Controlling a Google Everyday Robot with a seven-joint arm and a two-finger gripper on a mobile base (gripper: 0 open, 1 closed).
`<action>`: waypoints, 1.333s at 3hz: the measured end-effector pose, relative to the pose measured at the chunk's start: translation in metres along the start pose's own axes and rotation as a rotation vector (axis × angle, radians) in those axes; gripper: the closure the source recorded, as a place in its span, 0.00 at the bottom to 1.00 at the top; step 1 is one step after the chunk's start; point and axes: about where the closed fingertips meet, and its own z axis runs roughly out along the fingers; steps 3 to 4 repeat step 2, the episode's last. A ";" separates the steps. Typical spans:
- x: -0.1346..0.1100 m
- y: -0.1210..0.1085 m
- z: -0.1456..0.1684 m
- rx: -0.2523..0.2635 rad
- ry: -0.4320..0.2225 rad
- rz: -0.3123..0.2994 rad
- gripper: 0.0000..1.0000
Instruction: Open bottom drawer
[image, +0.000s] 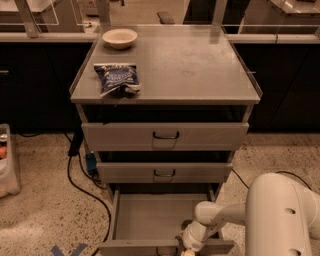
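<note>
The bottom drawer (150, 215) of the grey metal cabinet is pulled out toward me, its shallow grey tray showing and nothing seen inside. Its front panel (135, 247) lies at the lower edge of the view, with the handle cut off there. My gripper (191, 244) is at the drawer's front edge, right of centre, at the end of my white arm (280, 215). The mid drawer (164, 172) and the top drawer (165, 135) above are closed.
A white bowl (119, 37) and a blue snack bag (117, 78) lie on the cabinet top (200, 65). A black cable (82, 190) runs over the speckled floor at left. A bin (7, 160) stands at far left. Dark counters stand behind.
</note>
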 end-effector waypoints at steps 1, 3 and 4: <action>0.003 -0.003 -0.022 0.035 0.007 0.001 0.00; 0.012 -0.002 -0.058 0.126 0.016 0.018 0.00; 0.012 -0.002 -0.058 0.126 0.016 0.018 0.00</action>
